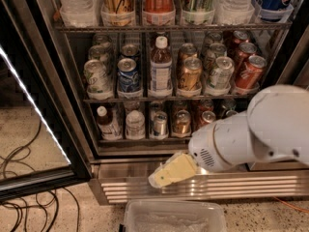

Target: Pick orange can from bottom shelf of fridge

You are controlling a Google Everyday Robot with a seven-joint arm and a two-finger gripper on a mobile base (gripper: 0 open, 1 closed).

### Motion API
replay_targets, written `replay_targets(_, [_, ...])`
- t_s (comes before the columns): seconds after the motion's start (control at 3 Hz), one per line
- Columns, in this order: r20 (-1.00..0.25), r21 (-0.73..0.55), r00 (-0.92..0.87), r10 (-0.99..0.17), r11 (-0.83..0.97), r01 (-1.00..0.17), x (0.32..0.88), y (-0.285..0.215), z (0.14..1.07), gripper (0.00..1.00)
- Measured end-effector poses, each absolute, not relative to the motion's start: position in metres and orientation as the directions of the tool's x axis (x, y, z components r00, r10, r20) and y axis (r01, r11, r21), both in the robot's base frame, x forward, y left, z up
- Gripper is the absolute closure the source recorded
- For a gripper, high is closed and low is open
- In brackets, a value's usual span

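Orange can [206,116] stands on the bottom shelf [130,140] of the fridge [65,86], above, to the right of and farther back than the gripper [164,176]. The white arm [251,134] hides its lower part. The gripper hangs low in front of the ribbed base panel [251,183], under the shelf edge; whether it is spread or pressed together cannot be told from this view.

The gripper is moving down and left, away from the can. To pick it well, the gripper probably has to rise over the shelf lip, shift right and go in level, so that it meets the can at mid-height. A gold can [182,122] stands just left of the target, nearly straight above the gripper, and a darker can [227,108] sits just right, so the entry is tight; a skewed reach could knock a neighbour. The wire rack may let the can rock.

Below the gripper lies a clear bin [174,215] on speckled floor [270,216]. Far to its left, the open glass door [34,100] shows a light strip, with cables [19,166] loose on the floor.
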State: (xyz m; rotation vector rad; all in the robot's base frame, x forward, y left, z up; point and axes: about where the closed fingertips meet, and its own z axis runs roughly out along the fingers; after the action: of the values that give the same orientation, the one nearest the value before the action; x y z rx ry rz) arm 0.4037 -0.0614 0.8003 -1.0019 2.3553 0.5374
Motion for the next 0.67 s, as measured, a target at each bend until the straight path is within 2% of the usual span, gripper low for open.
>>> replay_targets(0.67, [-0.585, 0.398, -0.744, -0.322, 0.685, -0.609, 0.347, 0.004, 0.68, 0.0])
